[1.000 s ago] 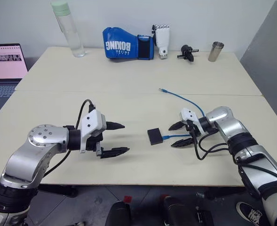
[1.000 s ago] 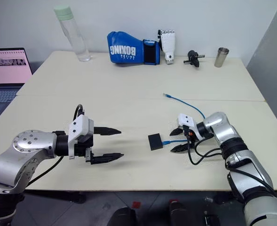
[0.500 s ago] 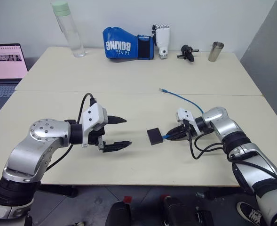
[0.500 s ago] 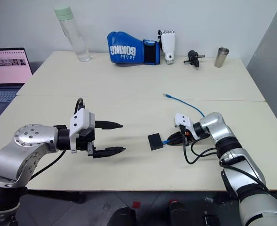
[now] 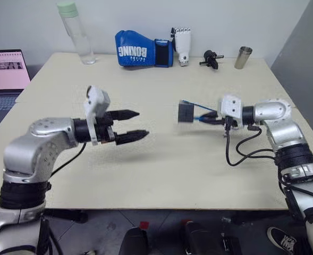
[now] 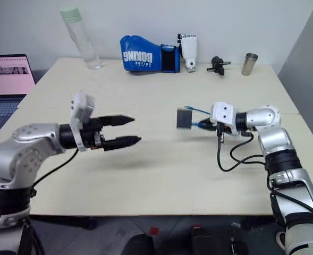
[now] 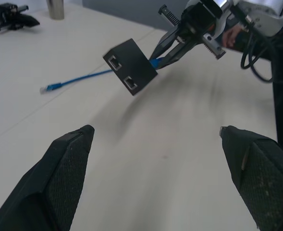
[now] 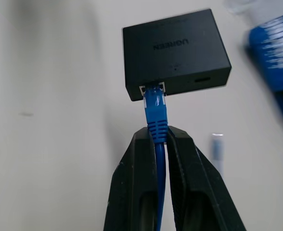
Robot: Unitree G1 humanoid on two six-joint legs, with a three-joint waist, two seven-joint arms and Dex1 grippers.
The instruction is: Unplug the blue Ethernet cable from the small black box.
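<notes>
The blue Ethernet cable (image 8: 156,108) is not yet out of the small black box (image 8: 176,49): in the right wrist view its blue plug sits seated in the port on the box's near side. The right gripper (image 8: 158,139) is clamped on the cable just behind that plug, the two black fingers (image 8: 132,183) pressed together around the cord. The box hangs off the plug, clear of the cream table (image 5: 161,170), tilted so that in the left wrist view two empty ports on another face point toward the left gripper (image 5: 128,125). The rest of the cable trails from the box back down toward the table, its free end with the clear plug lying on the surface beyond the box. The left gripper hovers well apart from the box, somewhat higher, its fingers spread wide and holding nothing, aimed toward the box. So the grasp on the cable is done and the pair is lifted; what is left, as I judge it, is for the left gripper to close on the box and for the two to be pulled apart, probably with the latch tab pressed.
</notes>
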